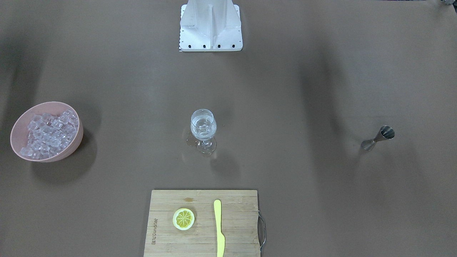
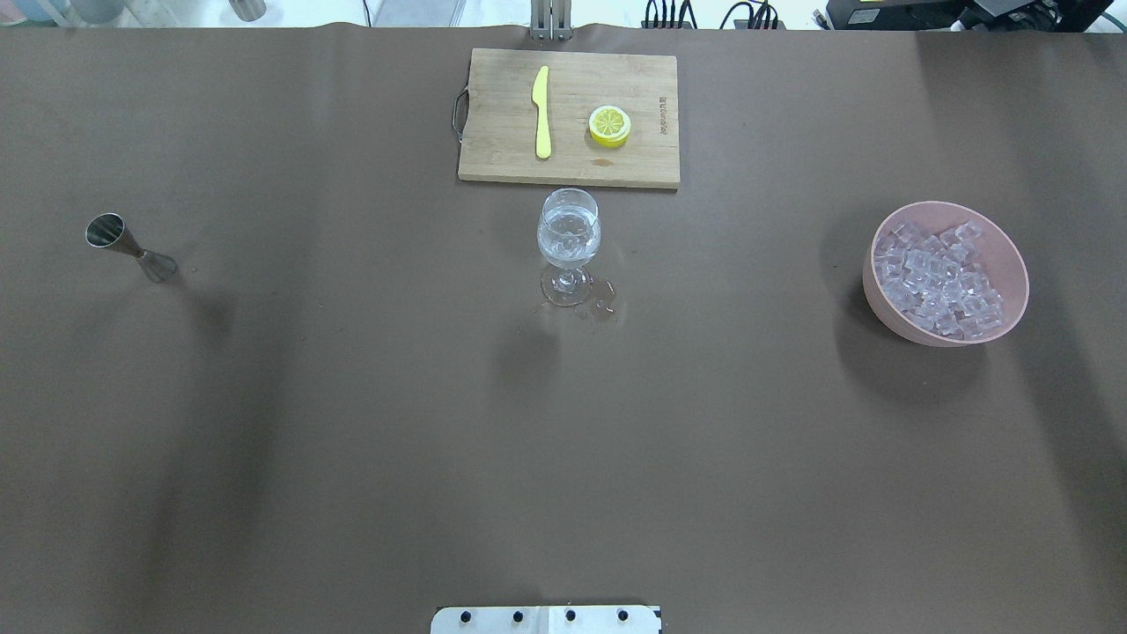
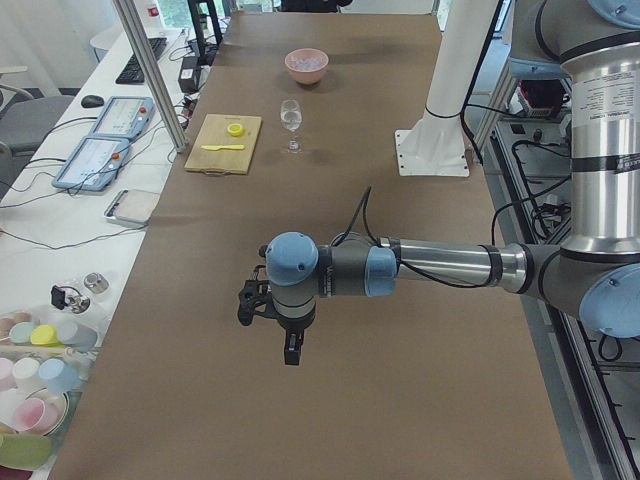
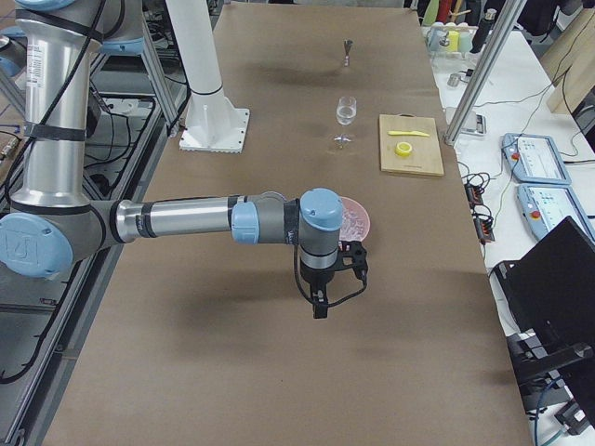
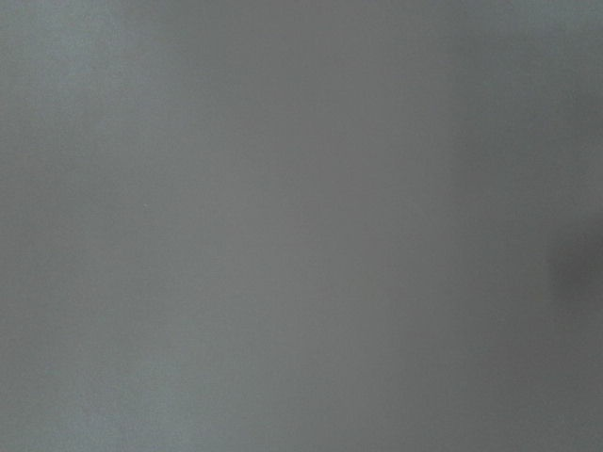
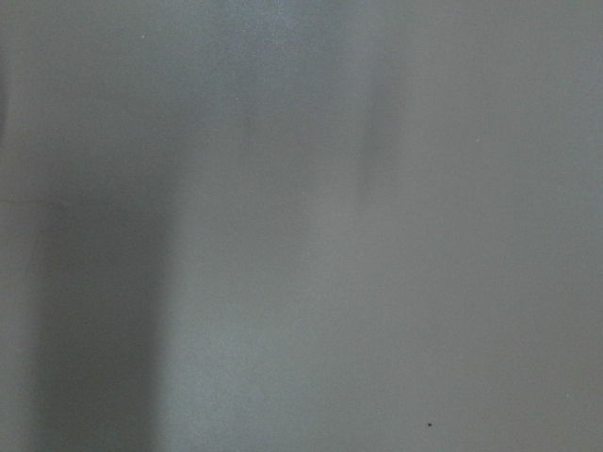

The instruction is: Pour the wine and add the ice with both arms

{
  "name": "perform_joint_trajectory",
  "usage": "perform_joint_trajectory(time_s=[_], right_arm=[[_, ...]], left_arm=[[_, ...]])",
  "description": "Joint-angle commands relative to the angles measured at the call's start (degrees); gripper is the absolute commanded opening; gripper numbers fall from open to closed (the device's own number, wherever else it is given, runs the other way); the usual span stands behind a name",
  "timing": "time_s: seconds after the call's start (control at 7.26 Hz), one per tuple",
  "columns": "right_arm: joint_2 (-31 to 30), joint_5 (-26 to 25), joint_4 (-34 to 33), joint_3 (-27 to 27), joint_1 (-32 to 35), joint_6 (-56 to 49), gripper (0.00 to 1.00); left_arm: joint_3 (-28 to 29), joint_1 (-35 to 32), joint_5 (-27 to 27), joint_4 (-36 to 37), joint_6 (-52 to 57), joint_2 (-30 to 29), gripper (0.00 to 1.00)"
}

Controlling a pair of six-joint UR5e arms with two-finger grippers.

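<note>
A stemmed wine glass (image 1: pixel 203 129) (image 2: pixel 570 239) stands at the table's middle and holds clear wine with ice in it. A small wet patch (image 2: pixel 603 305) lies by its foot. A pink bowl (image 1: pixel 16 132) (image 2: pixel 1014 257) full of ice cubes (image 1: pixel 50 134) (image 2: pixel 938 282) sits on my right side. My left gripper (image 3: pixel 290 350) shows only in the exterior left view and hangs above bare table, far from the glass (image 3: pixel 291 118). My right gripper (image 4: pixel 319 307) shows only in the exterior right view, near the bowl (image 4: pixel 358 218). I cannot tell whether either is open or shut. Both wrist views show only blurred table.
A steel jigger (image 1: pixel 378 137) (image 2: pixel 132 246) stands on my left side. A wooden cutting board (image 1: pixel 235 232) (image 2: pixel 502 158) at the far edge carries a lemon slice (image 2: pixel 609 125) and a yellow knife (image 2: pixel 541 113). The white base bracket (image 1: pixel 210 26) sits at the near edge.
</note>
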Motion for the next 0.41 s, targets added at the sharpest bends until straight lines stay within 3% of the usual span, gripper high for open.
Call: perform_joint_trajectory(time_s=[0.0, 0.28], right_arm=[[0.0, 0.09, 0.09, 0.02, 0.0, -0.02, 1.0], [0.17, -0.09, 0.09, 0.11, 0.0, -0.02, 1.0]], left_arm=[[0.09, 0.09, 0.0, -0.01, 0.0, -0.01, 0.98], [0.18, 0.09, 0.0, -0.01, 0.0, 0.08, 0.98]])
